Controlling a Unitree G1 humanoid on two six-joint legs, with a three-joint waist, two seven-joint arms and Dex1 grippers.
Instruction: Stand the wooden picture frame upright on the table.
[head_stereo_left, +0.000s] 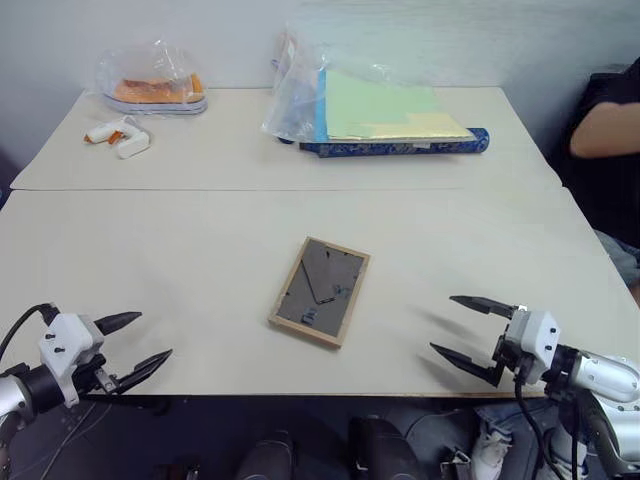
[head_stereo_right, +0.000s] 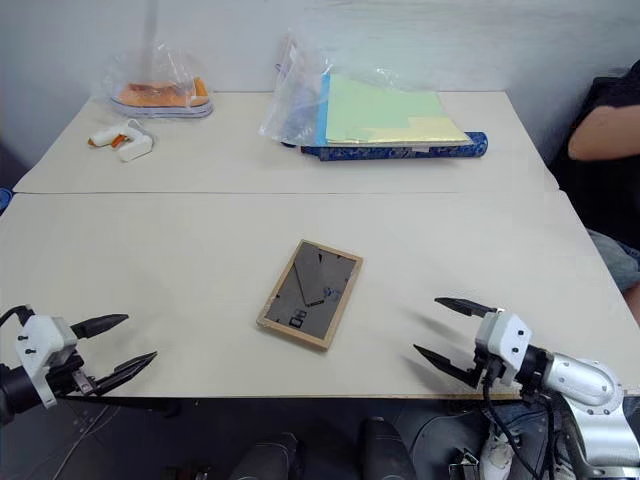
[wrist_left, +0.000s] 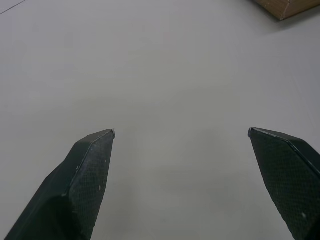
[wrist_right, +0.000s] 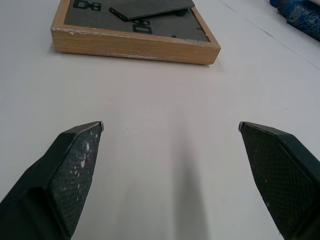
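Table (head_stereo_left: 200, 250): wooden picture frame (head_stereo_left: 320, 291) face-down, unobstructed; folders (head_stereo_left: 385, 110) far; left gripper (head_stereo_left: 130, 347), right gripper (head_stereo_left: 466, 330) open.

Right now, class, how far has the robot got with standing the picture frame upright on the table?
Nothing looks done yet: the wooden picture frame lies flat, back side up, stand folded, on the table. In hand: nothing; the left gripper and right gripper are open and empty on either side of it. Left: reaching the frame, gripping it, and setting it upright.
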